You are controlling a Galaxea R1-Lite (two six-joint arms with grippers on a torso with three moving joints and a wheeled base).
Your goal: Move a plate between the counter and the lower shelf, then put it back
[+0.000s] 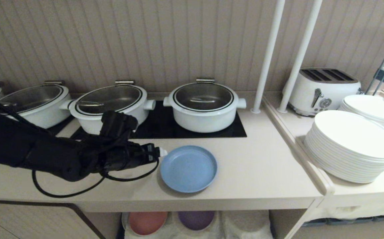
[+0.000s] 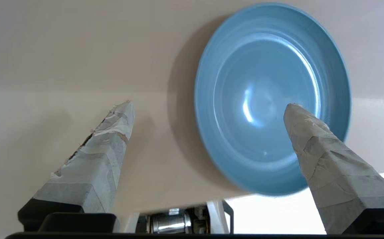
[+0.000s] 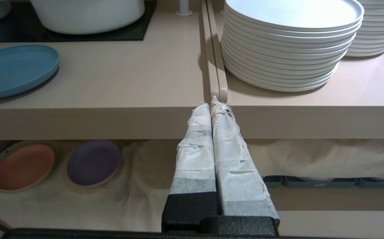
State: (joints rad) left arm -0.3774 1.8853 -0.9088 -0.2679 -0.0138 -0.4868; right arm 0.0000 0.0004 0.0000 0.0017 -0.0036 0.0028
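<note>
The light-blue plate lies flat on the beige counter near its front edge, in front of the black hob. My left gripper reaches in from the left at the plate's left rim and is open. One finger hangs over the plate and the other over bare counter; neither grips it. My right gripper is shut on nothing, low in front of the counter's edge. The lower shelf with its white cloth lies under the counter.
Four white pots stand on the hob behind the plate. Stacks of white dinner plates and a toaster fill the adjoining top at right, past two white poles. A pink plate and a purple plate rest on the shelf cloth.
</note>
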